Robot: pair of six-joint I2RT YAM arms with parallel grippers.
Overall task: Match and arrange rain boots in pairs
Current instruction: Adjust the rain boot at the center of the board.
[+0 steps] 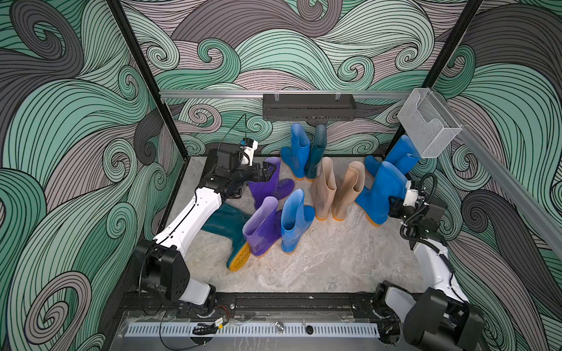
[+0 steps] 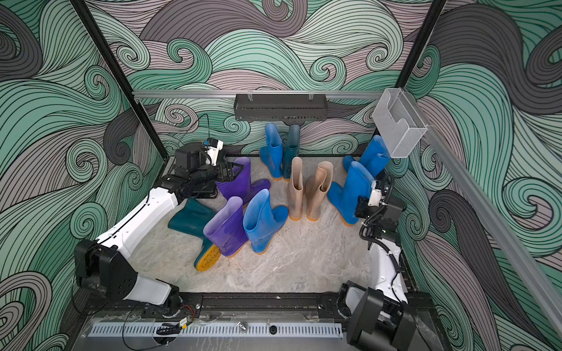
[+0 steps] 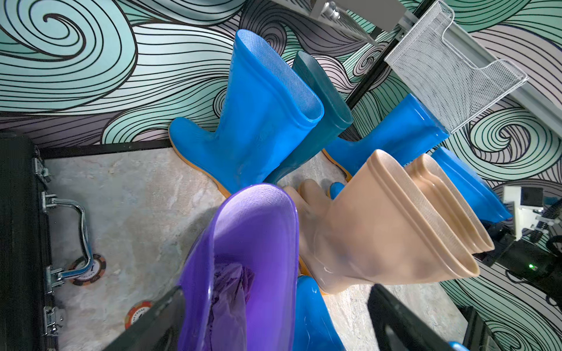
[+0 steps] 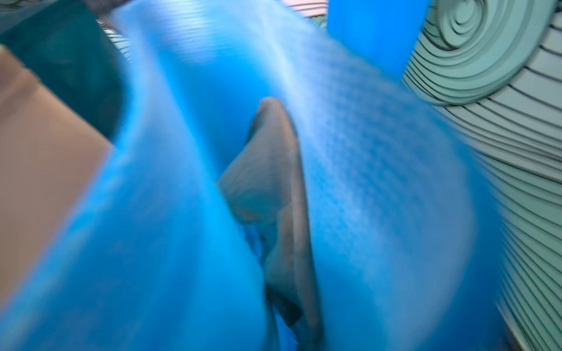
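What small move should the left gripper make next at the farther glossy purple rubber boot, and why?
Probably close the left gripper on the top of the far glossy purple rubber boot. Its open fingers stand either side of that boot's top, holding nothing yet, and the other purple boot stands nearby for pairing.

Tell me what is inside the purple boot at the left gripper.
Crumpled purple stuffing, film or paper, sits in the shaft of the purple boot, seen in the left wrist view. The foot part beneath it is covered, so what lies deeper cannot be seen.
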